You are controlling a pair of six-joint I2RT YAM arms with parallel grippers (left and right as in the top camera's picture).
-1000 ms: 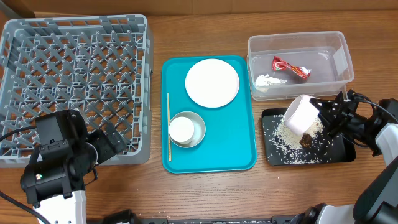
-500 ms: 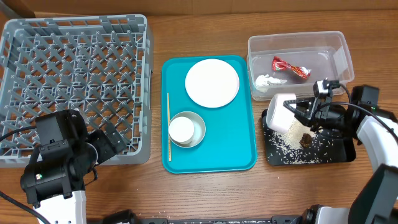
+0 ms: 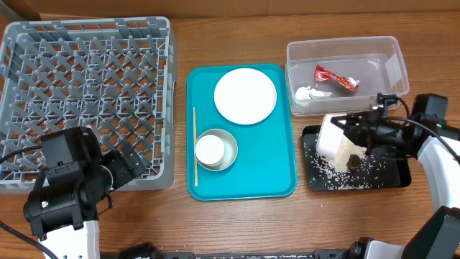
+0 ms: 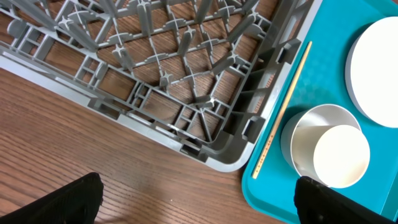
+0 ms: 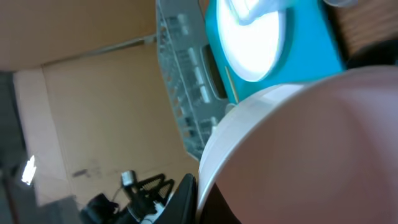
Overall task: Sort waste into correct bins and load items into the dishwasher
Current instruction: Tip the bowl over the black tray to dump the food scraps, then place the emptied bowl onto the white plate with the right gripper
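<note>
Two arms work at a wooden table. The right gripper pinches the rim of the pinkish-white bowl, holding it tipped on its side above the left end of the black tray. Rice grains and a brown lump lie scattered on that tray. Just behind it, the clear tub holds the red-and-silver wrapper and the white tissue. Only a narrow strip of bare wood separates the black tray from the teal tray, which carries the white plate, a thin wooden stick along its left edge, and the white cup nested in the grey bowl. The left gripper hangs with fingers spread wide over open wood at the front right corner of the dish rack. The rack's wall stands just beside the teal tray's edge.
</note>
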